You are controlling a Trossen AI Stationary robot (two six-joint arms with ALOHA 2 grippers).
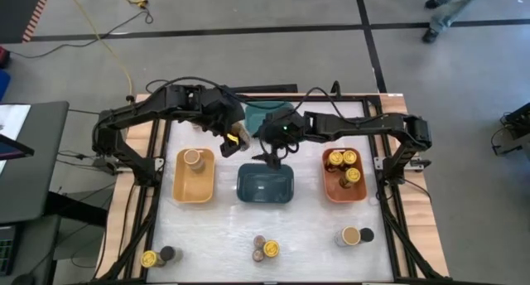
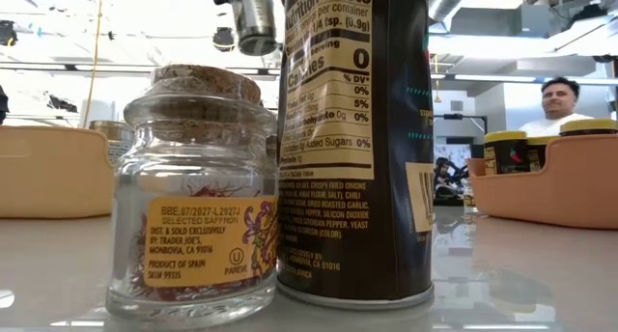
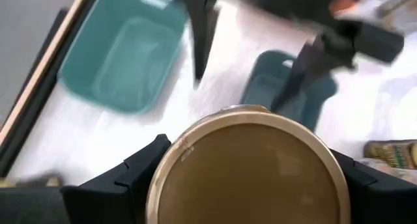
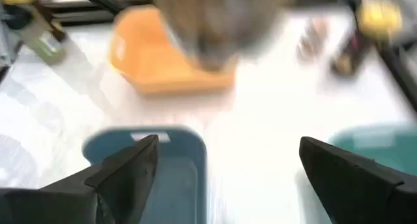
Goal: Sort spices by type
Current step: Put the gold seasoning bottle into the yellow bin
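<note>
Tan-topped and wide, a spice jar [image 3: 244, 168] is clamped between the fingers of the left end effector [image 1: 238, 138] and carried above the desk [image 1: 315, 227], between the yellow bin [image 1: 194, 188] and the dark-blue bin [image 1: 265, 185] — presumably held high to clear the bin walls. One matching tan-topped jar [image 1: 192, 158] already stands in the yellow bin, so that bin is judged the likely destination. The right end effector [image 1: 273, 159] hangs over the far rim of the dark-blue bin with its fingers spread wide and nothing between them. Yellow-lidded jars [image 1: 342, 160] are grouped in the orange bin [image 1: 344, 195]. Unsorted jars remain along the near edge — among them a cork-stoppered glass jar [image 2: 198, 192].
</note>
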